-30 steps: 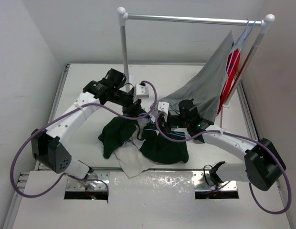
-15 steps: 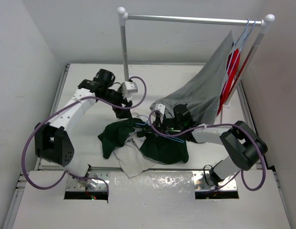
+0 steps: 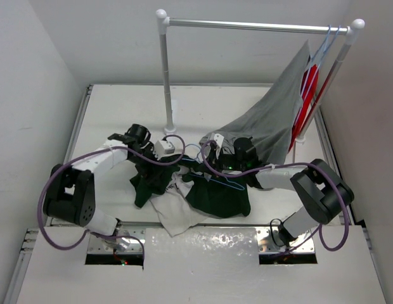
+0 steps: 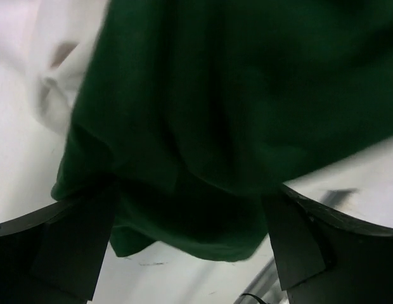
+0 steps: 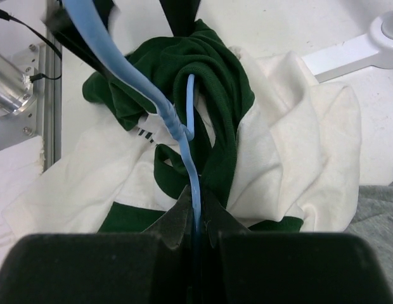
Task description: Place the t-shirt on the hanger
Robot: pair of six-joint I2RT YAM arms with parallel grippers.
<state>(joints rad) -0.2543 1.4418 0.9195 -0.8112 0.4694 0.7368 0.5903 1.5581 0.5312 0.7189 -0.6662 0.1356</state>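
Note:
The t-shirt lies crumpled in a white and dark green heap in the middle of the table. The hanger, thin light-blue wire, runs across the top of the heap, and part of it goes into the green collar folds. My right gripper is shut on the hanger wire just above the shirt. My left gripper is open at the heap's left side. A dark green fold of the shirt hangs between its wide-spread fingers.
A clothes rack stands at the back, with its white post behind the left arm and its rail overhead. A grey shirt and a red garment hang from the rail's right end, and the grey one drapes down near my right arm.
My left gripper has opened, left the middle of the shirt, swung back and come down over the green fold at the heap's left. My right arm stays shut on the hanger, a little lower.

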